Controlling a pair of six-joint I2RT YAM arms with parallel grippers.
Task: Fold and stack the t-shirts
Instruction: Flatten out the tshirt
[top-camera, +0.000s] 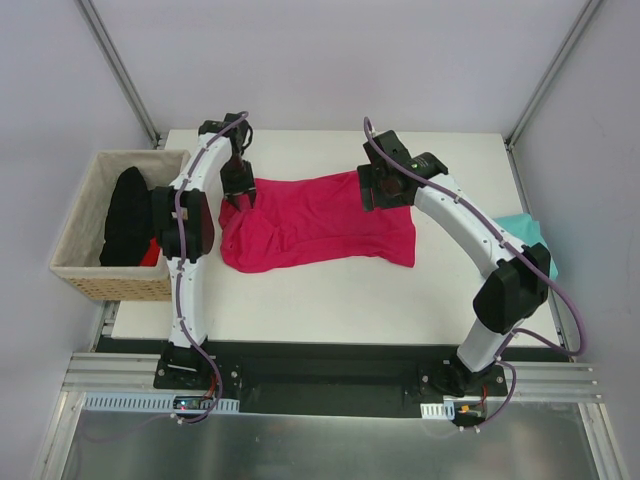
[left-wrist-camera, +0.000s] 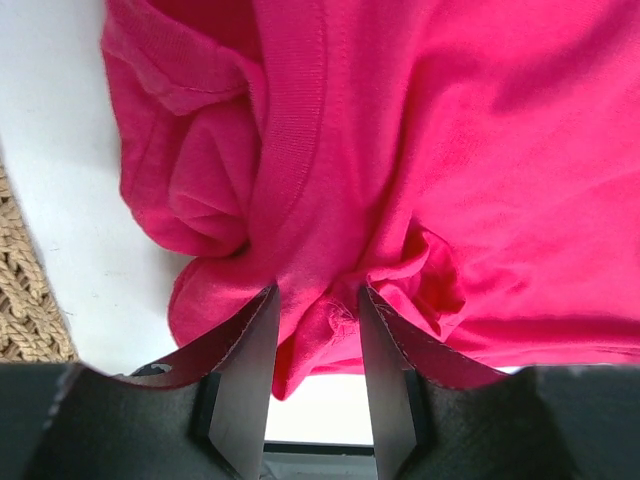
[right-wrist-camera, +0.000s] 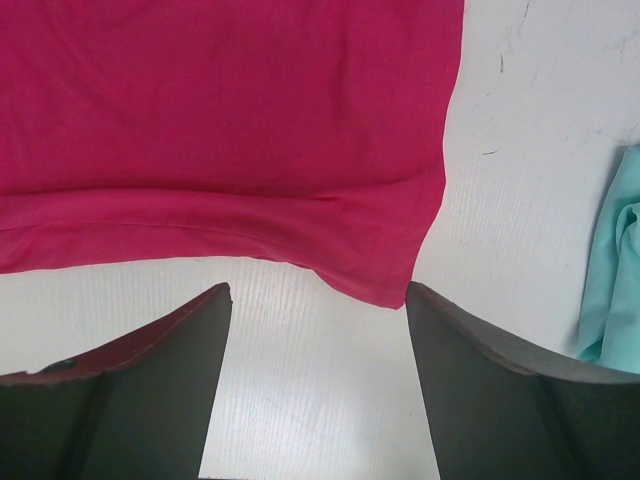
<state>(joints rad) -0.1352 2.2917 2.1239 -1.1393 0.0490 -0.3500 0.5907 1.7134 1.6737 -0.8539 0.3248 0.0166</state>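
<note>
Crimson t-shirt (top-camera: 320, 220) spread rumpled, left pincer (left-wrist-camera: 317, 292) part open over its edge, right pincer (right-wrist-camera: 318, 290) open

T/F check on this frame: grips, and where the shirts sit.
1. Left jaws pinch a bunch of the pink t-shirt. False: they stand part open above it.
2. Right jaws grip the pink t-shirt's hem. False: they stand open over bare table.
3. Black cloth sits in the wicker basket. True.
4. The teal t-shirt lies in the wicker basket. False: it lies at the table's right edge.
</note>
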